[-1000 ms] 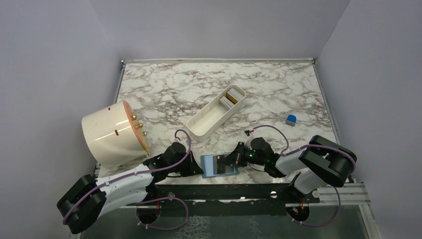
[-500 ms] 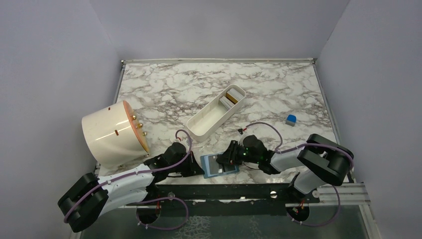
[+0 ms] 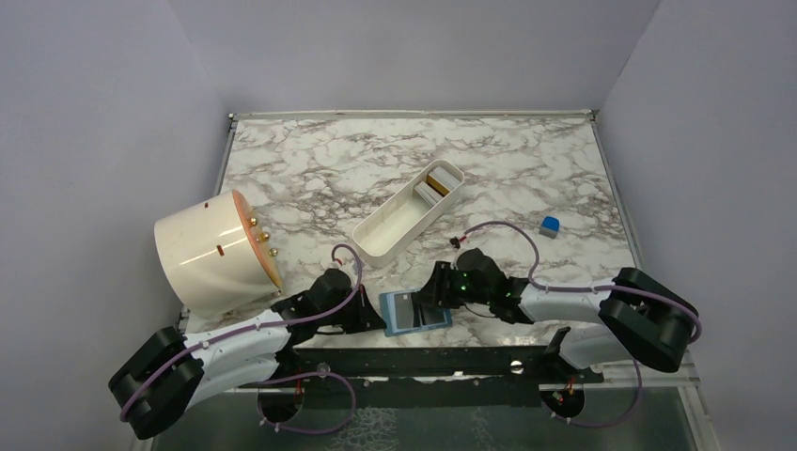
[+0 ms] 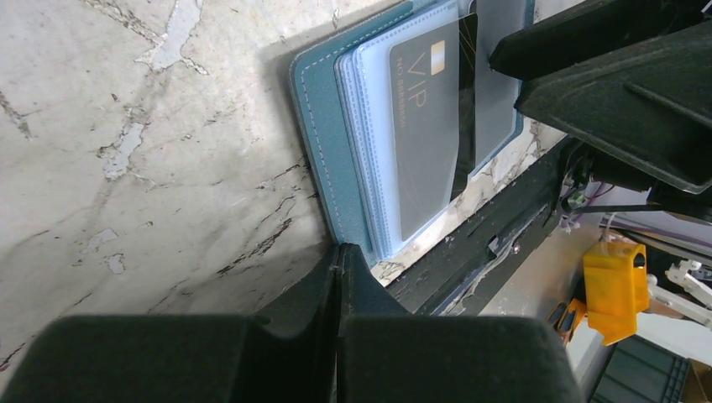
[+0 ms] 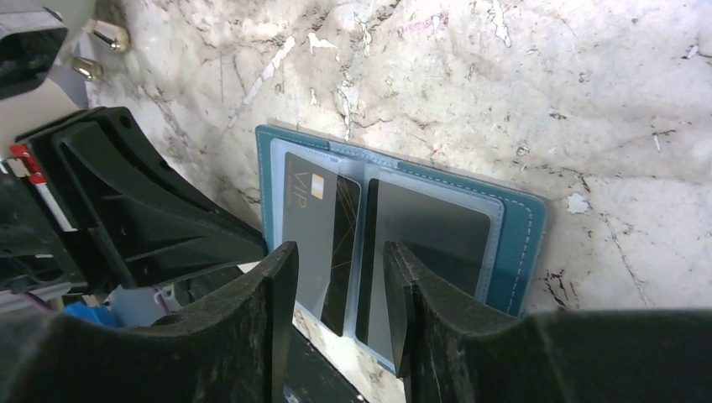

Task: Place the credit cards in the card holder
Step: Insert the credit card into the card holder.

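Observation:
The card holder (image 3: 414, 311) lies open at the table's near edge, teal cover (image 4: 323, 126) outside, clear pockets inside. A black credit card marked VIP (image 4: 424, 134) sits in its left pocket (image 5: 312, 220), and a second black card (image 5: 428, 239) lies in the right pocket. My left gripper (image 4: 340, 248) is shut, its tip resting on the holder's left cover edge. Just above the pockets, my right gripper (image 5: 340, 252) hovers open with nothing between its fingers. More gold and grey credit cards (image 3: 436, 182) stand in the far end of a white tray (image 3: 395, 230).
A large white cylinder with an orange-rimmed face (image 3: 211, 249) lies on its side at the left. A small blue cube (image 3: 550, 225) sits at the right. The black table rail (image 3: 423, 357) runs right under the holder.
My right gripper has opened, leaving a black card in the holder, and it has turned a little. The left gripper has stayed shut on the cover edge.

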